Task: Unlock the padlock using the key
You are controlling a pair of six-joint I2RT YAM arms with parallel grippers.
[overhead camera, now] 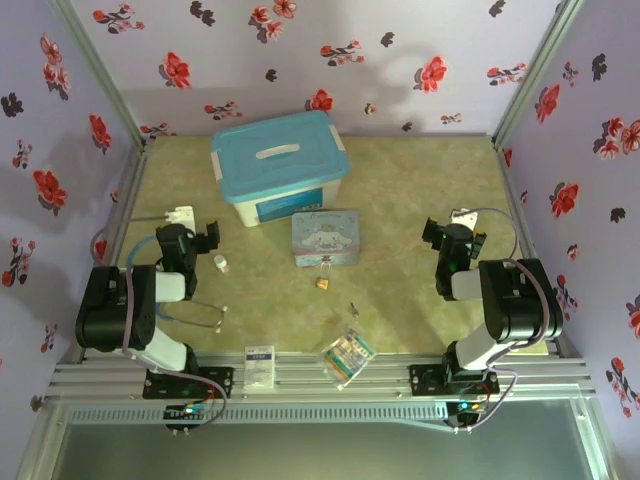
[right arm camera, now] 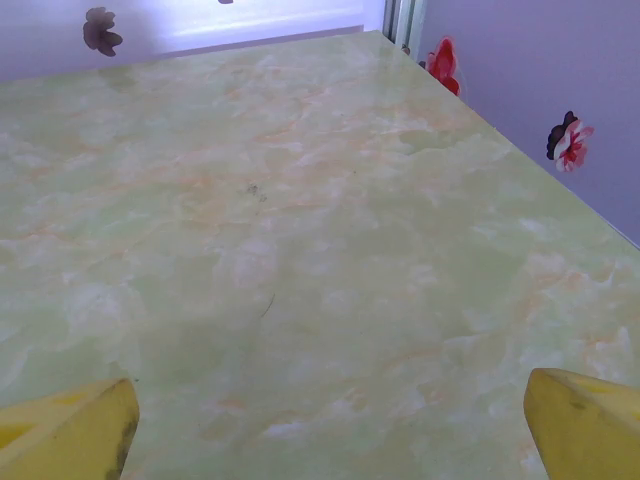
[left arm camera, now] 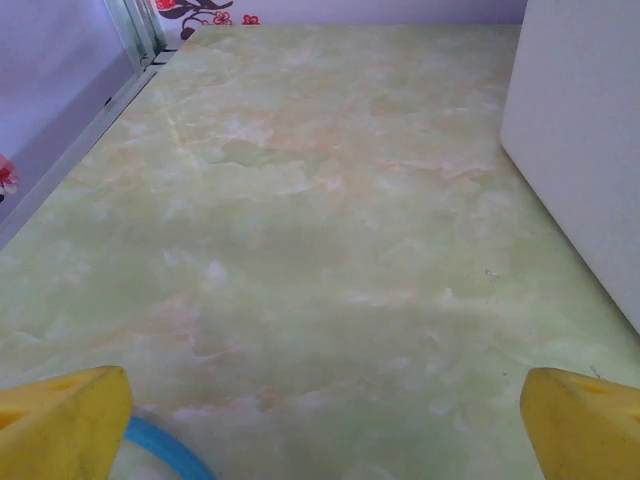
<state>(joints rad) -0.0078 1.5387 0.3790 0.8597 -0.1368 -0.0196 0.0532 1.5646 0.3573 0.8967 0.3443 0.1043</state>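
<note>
left tool (overhead camera: 207,238) and right tool (overhead camera: 453,234) both spread wide, empty. padlock (overhead camera: 322,284) loose on worktop (overhead camera: 400,190), key (overhead camera: 353,309) nearby, not touching.

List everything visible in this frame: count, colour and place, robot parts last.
storage box: one, blue lid, far centre
tin: one, light blue, in front of box
padlock: one, brass, just nearer than tin
key: one, silvery, near-right of padlock, apart
cylinder: one, white, left of tin
stethoscope: one, blue tube, by left arm
card: one, white, near edge
packet: one, clear, multicoloured contents, near edge
left gripper: open, left side
right gripper: open, right side
</note>
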